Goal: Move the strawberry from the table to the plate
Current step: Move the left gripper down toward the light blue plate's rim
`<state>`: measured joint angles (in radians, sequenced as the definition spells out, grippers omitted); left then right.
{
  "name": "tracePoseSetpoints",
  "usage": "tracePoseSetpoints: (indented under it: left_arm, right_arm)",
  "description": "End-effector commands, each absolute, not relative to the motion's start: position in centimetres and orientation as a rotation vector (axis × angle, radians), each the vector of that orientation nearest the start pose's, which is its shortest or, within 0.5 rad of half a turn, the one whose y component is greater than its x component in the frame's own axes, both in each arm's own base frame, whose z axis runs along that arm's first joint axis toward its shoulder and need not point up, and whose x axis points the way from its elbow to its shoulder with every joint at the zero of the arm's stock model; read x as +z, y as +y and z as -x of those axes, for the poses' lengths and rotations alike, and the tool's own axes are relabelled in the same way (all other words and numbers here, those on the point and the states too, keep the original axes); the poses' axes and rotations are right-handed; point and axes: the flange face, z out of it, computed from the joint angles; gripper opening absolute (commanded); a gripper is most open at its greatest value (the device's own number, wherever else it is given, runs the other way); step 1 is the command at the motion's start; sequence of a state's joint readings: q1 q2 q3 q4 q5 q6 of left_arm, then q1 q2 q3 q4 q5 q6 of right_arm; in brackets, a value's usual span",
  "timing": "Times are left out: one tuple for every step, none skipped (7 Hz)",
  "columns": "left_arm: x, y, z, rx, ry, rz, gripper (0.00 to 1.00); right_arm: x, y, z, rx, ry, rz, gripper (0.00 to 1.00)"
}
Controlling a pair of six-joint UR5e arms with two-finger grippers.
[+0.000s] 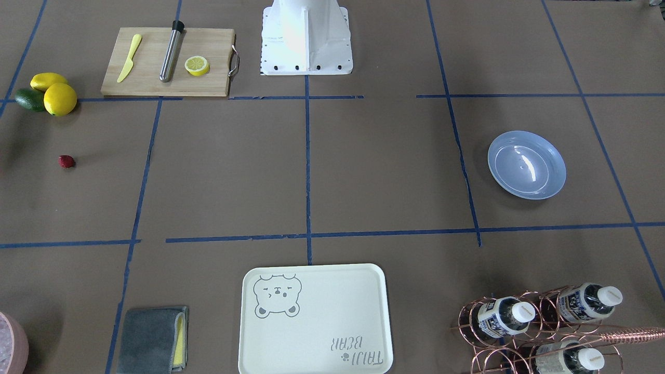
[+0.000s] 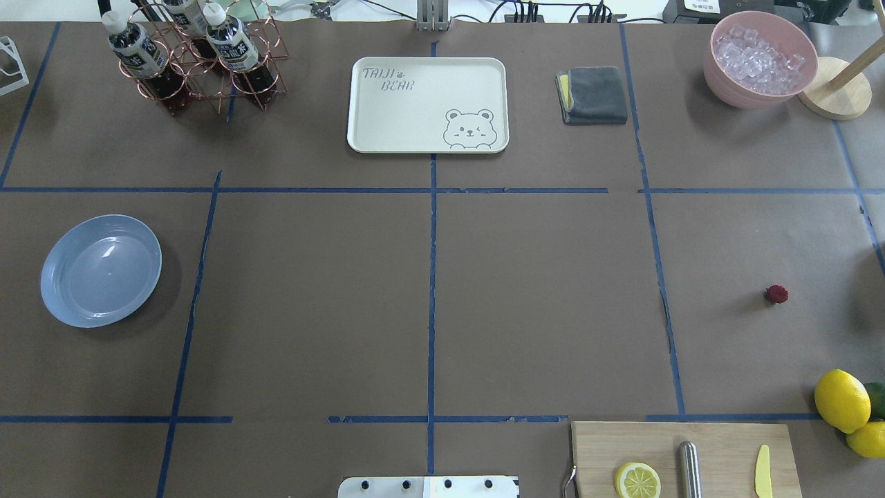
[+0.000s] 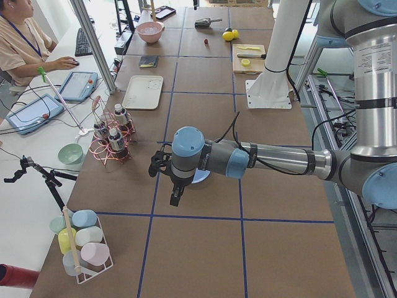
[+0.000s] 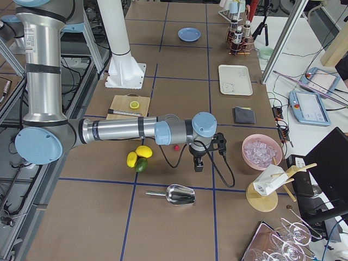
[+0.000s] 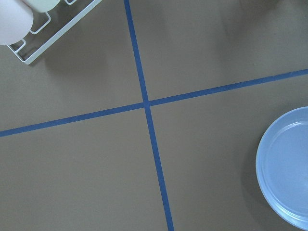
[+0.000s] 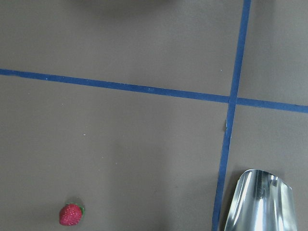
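The strawberry [image 2: 776,294] is a tiny dark-red berry lying alone on the brown table [image 2: 539,297] at the right side; it also shows in the front view [image 1: 66,161] and low in the right wrist view [image 6: 71,214]. The light blue plate [image 2: 101,270] sits empty at the far left, and its rim shows in the left wrist view [image 5: 286,166]. My left gripper [image 3: 173,195] hangs over the table beside the plate. My right gripper [image 4: 197,166] hangs just past the strawberry [image 4: 176,147]. Both show only in the side views, and both are open.
Two lemons [image 2: 842,400] and an avocado lie near the wooden cutting board [image 2: 719,443], which holds a lemon half, a metal rod and a yellow knife. A cream tray [image 2: 427,104], grey cloth [image 2: 593,95], bottle rack [image 2: 193,59] and ice bowl [image 2: 759,59] line the far edge. A metal scoop [image 6: 260,202] lies near the right gripper.
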<state>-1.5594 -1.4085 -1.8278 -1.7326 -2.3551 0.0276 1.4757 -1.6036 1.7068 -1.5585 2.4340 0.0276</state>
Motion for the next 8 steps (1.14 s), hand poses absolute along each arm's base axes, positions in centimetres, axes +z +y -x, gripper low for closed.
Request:
tracePoseSetpoints:
  left_arm:
    - [59.0, -43.1, 5.6, 0.187, 0.78, -0.259, 1.0]
    - [59.1, -43.2, 4.7, 0.206, 0.782, -0.248, 1.0]
    - [59.1, -43.1, 4.4, 0.217, 0.787, -0.249, 1.0]
    - [60.4, -42.7, 3.6, 0.235, 0.8, -0.227, 1.0]
    - [61.1, -42.2, 3.4, 0.232, 0.828, -0.211, 1.0]
    - [61.3, -42.5, 2.2, 0.269, 0.871, -0.23, 1.0]
    - [62.1, -42.6, -0.6, 0.314, 0.883, -0.233, 1.0]
    - [63.3, -43.1, -3.3, 0.368, 0.896, -0.24, 1.0]
  right_arm:
    - [59.9, -48.6, -1.1, -0.114, -0.868, -0.056, 1.0]
    - [59.9, -48.6, -1.1, -0.114, -0.868, -0.056, 1.0]
    - [59.8, -48.4, -1.2, -0.114, -0.868, -0.058, 1.0]
    - [60.0, -48.4, -1.2, -0.113, -0.868, -0.055, 1.0]
    - [59.9, -48.4, -1.2, -0.114, -0.868, -0.058, 1.0]
    - [59.7, -48.4, -1.2, -0.116, -0.868, -0.062, 1.0]
    - [59.7, -48.4, -1.2, -0.117, -0.868, -0.061, 1.0]
    - [59.7, -48.4, -1.2, -0.117, -0.868, -0.061, 1.0]
